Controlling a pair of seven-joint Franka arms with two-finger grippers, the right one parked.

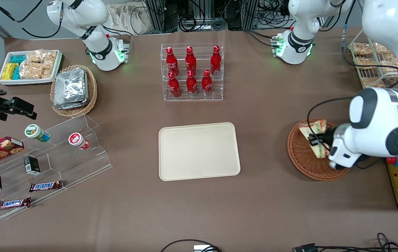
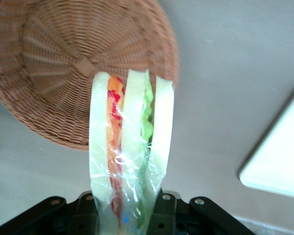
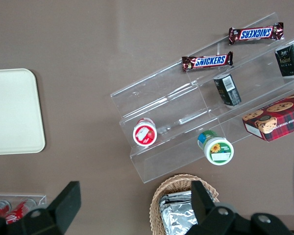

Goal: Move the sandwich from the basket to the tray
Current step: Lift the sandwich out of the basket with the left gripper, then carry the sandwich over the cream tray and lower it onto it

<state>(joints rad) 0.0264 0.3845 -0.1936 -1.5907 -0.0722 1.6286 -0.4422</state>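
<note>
Pincer (image 1: 318, 140) clamped on sandwich (image 1: 316, 137), lifted above basket (image 1: 302, 159).
Wedge w/ filling edge-on in wrist view; tray (image 1: 199, 151) well apart, mid-worktop (image 1: 262, 210).

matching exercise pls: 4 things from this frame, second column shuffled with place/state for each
Column 1:
1. sandwich
2. basket
3. tray
4. gripper

Column 2:
a. bare, lying flat, nearer the front camera than the bottle rack
b. shut on the wrapped wedge, above the wicker
c. held up off the wicker, bread edges showing
d. round, reddish-brown, nothing resting in it, toward the working arm's end of the table

Pairs: 1-c, 2-d, 3-a, 4-b
</note>
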